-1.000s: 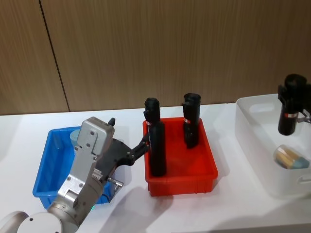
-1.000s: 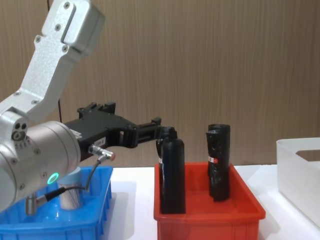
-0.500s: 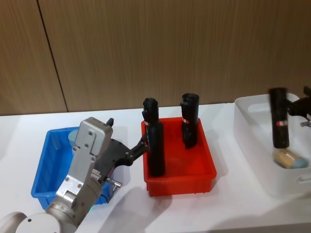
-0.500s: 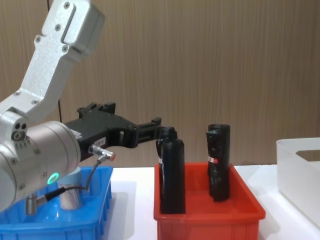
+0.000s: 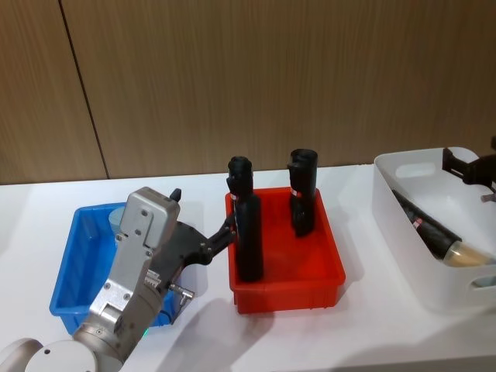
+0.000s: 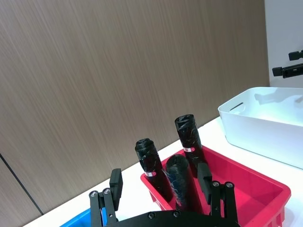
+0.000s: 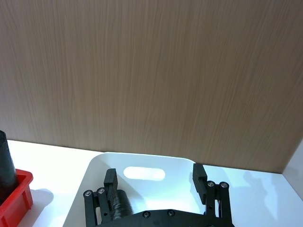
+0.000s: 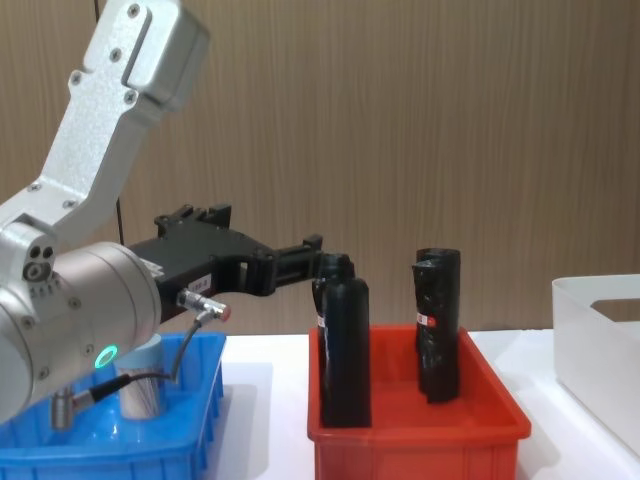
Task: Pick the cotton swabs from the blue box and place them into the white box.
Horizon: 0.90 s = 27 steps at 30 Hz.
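Swabs remain on the left: one jar [image 8: 140, 388] stands upright at the back of the blue box [image 5: 71, 267], its long axis vertical. The left arm hangs over that box, but the left gripper [image 8: 305, 257] points away to the right. Its tips are up near the neck of the nearest of the black bottles [image 5: 248, 232], and the left wrist view shows its fingers spread with nothing between them. So the jar lies behind and below those fingers, towards the robot's left, and I judge the gripper must pull back and drop before it can close on the jar. This arm is far nearer than the other. The chest view shows the jar's clear side and that it stands straight, while the head view gives just a sliver of pale lid past the arm. In the middle, the red bin [image 5: 325, 288] holds the standing bottles. On the right, the white box [image 5: 403, 252] holds a second jar [image 5: 467, 254] lying on its side, with a stray bottle [image 5: 422, 225] slanted beside it; the chest view catches no more than the box's near wall. The right gripper [image 5: 467, 165] hovers above the box's far end, and its wrist view shows the fingers parted and empty.
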Each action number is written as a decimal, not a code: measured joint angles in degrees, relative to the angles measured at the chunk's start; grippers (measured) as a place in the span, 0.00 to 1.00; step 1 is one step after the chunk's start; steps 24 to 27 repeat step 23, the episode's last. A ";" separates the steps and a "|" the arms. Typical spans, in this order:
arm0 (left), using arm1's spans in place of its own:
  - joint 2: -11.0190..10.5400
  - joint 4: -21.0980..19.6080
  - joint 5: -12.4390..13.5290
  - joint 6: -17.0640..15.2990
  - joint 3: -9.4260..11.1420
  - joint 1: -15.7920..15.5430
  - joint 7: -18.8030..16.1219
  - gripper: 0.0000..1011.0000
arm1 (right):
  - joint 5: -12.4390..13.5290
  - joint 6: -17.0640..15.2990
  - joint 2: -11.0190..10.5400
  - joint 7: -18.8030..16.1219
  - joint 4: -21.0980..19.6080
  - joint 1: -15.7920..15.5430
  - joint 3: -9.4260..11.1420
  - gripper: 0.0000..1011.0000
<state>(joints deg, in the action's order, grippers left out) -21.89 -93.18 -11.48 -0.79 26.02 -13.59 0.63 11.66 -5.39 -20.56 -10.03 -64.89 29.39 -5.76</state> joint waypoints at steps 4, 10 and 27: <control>0.00 0.00 0.00 0.00 0.00 0.00 0.00 0.99 | 0.01 0.10 -0.02 -0.01 0.05 0.00 0.03 0.99; 0.00 0.00 0.00 0.00 0.00 0.00 0.00 0.99 | 0.04 0.20 -0.02 -0.04 0.10 0.00 0.07 0.99; 0.00 0.00 0.00 0.00 0.00 0.00 0.00 0.99 | 0.05 0.28 -0.02 -0.10 0.16 0.00 0.10 0.99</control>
